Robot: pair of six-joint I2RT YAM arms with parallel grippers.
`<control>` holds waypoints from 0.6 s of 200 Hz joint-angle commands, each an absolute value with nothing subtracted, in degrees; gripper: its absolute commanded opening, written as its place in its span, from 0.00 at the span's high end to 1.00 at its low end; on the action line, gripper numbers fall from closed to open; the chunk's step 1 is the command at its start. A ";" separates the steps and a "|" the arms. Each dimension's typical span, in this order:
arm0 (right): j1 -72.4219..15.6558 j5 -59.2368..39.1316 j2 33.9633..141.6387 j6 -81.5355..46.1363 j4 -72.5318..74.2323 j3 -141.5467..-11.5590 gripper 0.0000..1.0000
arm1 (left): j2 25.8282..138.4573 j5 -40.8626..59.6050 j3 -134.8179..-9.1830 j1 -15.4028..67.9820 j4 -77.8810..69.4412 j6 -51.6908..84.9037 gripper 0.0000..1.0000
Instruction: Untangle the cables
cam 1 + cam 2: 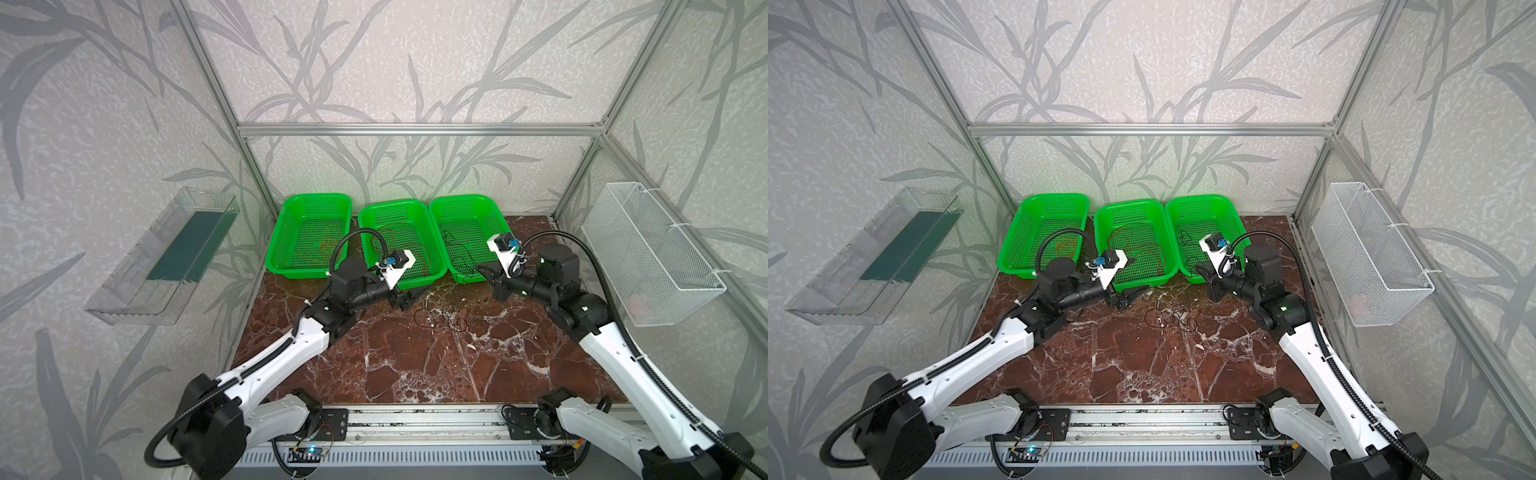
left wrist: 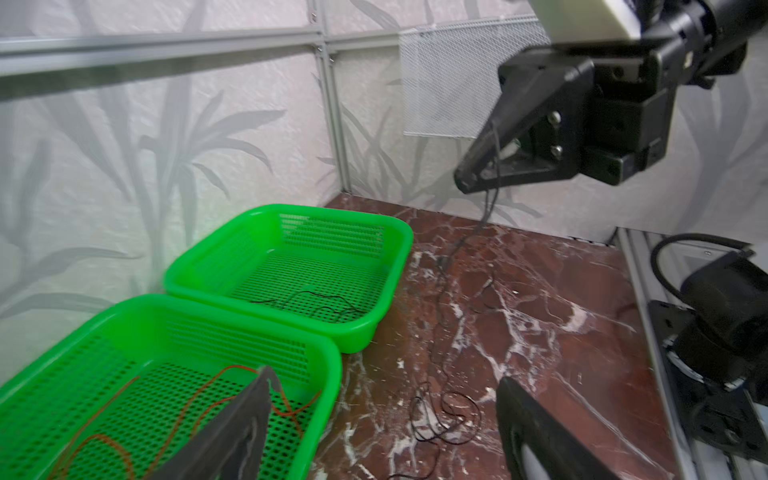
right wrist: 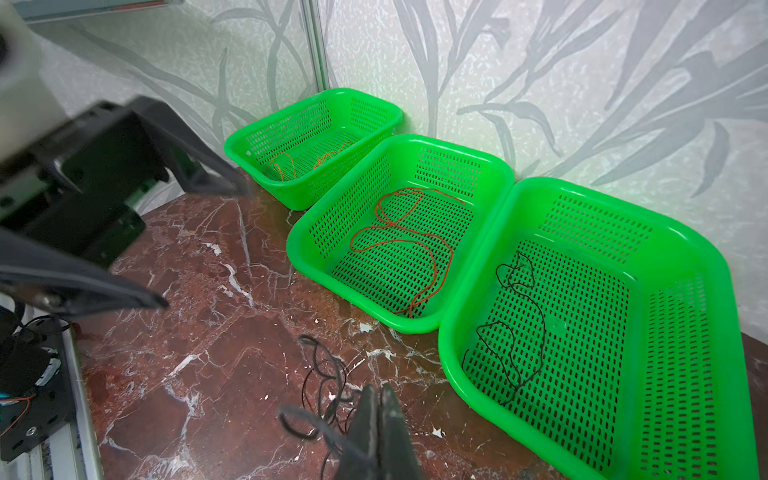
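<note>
A tangle of thin black cables (image 1: pixel 440 318) (image 1: pixel 1169 318) lies on the marble table in front of the green baskets. My right gripper (image 1: pixel 480 267) (image 3: pixel 380 392) is shut on a black cable (image 2: pixel 486 212), which hangs from its jaws down to the tangle (image 2: pixel 444 415). My left gripper (image 1: pixel 409 298) (image 2: pixel 386 415) is open and low, just left of the tangle, with nothing between its fingers. An orange cable (image 3: pixel 282 166) lies in the left basket, a red cable (image 3: pixel 399 241) in the middle one, and a black cable (image 3: pixel 519 332) in the right one.
Three green baskets stand in a row at the back: left (image 1: pixel 316 197), middle (image 1: pixel 395 204), right (image 1: pixel 465 198). A white wire basket (image 1: pixel 652 253) hangs on the right wall and a clear tray (image 1: pixel 166 257) on the left. A metal rail (image 1: pixel 415 424) runs along the front edge.
</note>
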State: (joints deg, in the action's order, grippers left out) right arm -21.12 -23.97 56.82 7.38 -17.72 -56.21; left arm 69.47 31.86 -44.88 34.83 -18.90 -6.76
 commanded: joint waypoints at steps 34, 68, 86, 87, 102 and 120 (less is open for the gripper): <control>-22.94 -22.41 56.17 7.78 -15.26 -57.99 1.00 | 79.70 36.74 -47.12 39.78 -34.90 1.97 0.17; -23.20 -22.11 55.81 8.04 -15.31 -57.92 1.00 | 84.56 37.67 -49.00 41.35 -36.71 2.99 0.22; -23.29 -21.94 55.65 8.29 -15.24 -57.83 1.00 | 86.96 37.63 -49.97 41.79 -38.97 4.47 0.23; -23.29 -22.00 55.64 8.28 -15.22 -57.83 1.00 | 87.12 37.62 -50.04 41.81 -38.91 4.48 0.23; -23.29 -21.94 55.56 8.40 -15.12 -57.71 1.00 | 89.10 37.33 -51.60 42.09 -38.32 4.18 0.25; -23.38 -21.98 55.46 8.49 -14.92 -57.73 1.00 | 90.97 36.28 -52.66 42.34 -39.16 4.43 0.31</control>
